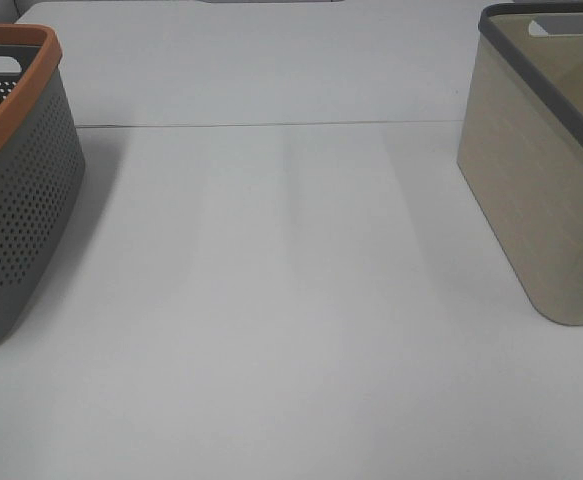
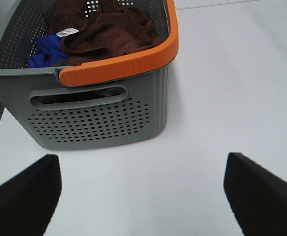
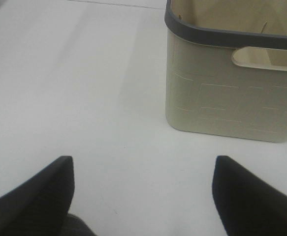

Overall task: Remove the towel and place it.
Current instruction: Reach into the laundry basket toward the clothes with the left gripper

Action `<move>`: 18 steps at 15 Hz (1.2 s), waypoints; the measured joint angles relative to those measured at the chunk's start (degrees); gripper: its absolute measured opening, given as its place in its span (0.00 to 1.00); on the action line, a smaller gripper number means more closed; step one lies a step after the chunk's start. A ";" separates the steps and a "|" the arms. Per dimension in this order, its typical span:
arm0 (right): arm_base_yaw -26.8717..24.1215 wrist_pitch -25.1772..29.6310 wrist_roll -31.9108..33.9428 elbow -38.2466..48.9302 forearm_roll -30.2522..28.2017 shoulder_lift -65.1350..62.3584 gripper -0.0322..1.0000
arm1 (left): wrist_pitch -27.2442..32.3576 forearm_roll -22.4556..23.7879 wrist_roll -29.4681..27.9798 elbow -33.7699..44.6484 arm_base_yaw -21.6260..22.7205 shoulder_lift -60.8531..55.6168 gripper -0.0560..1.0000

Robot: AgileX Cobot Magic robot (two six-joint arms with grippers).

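Observation:
The towel [image 2: 109,32] is a crumpled dark reddish-brown cloth with a small white tag [image 2: 67,33], lying inside the grey perforated basket with an orange rim [image 2: 118,66], on top of a blue cloth [image 2: 44,49]. In the exterior high view that basket [image 1: 16,200] stands at the table's left edge and the towel is hidden. My left gripper [image 2: 143,191] is open, short of the basket's handle side, nothing between its fingers. My right gripper [image 3: 143,191] is open over bare table, short of the beige basket [image 3: 232,98]. Neither arm shows in the exterior high view.
The beige basket with a dark grey rim [image 1: 541,170] stands at the table's right side; what shows of its inside holds nothing. A seam [image 1: 271,125] runs across the white table [image 1: 291,320] toward the back.

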 joint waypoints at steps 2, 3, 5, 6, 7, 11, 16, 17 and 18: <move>0.00 0.00 0.00 0.00 0.00 0.00 0.75 | 0.00 0.00 0.00 0.00 0.00 0.00 0.86; 0.00 0.00 0.00 0.00 0.00 0.00 0.75 | 0.00 0.00 0.00 0.00 0.00 0.00 0.86; 0.00 0.00 0.00 0.00 0.00 0.00 0.75 | 0.00 0.00 0.00 0.00 0.00 0.00 0.86; 0.00 0.00 0.00 0.00 0.00 0.00 0.75 | 0.00 0.00 0.00 0.00 0.00 0.00 0.86; 0.00 0.00 0.00 0.00 0.00 0.00 0.75 | 0.00 0.00 0.00 0.00 0.00 0.00 0.86; 0.00 0.00 0.00 0.00 0.00 0.00 0.75 | 0.00 0.00 0.00 0.00 0.00 0.00 0.86; 0.00 0.00 0.00 0.00 0.00 0.00 0.75 | 0.00 0.00 0.00 0.00 0.00 0.00 0.86; 0.00 0.00 0.00 0.00 0.00 0.00 0.75 | 0.00 0.00 0.00 0.00 0.00 0.00 0.86; 0.00 0.00 0.00 0.00 0.00 0.00 0.75 | 0.00 0.00 0.00 0.00 0.00 0.00 0.86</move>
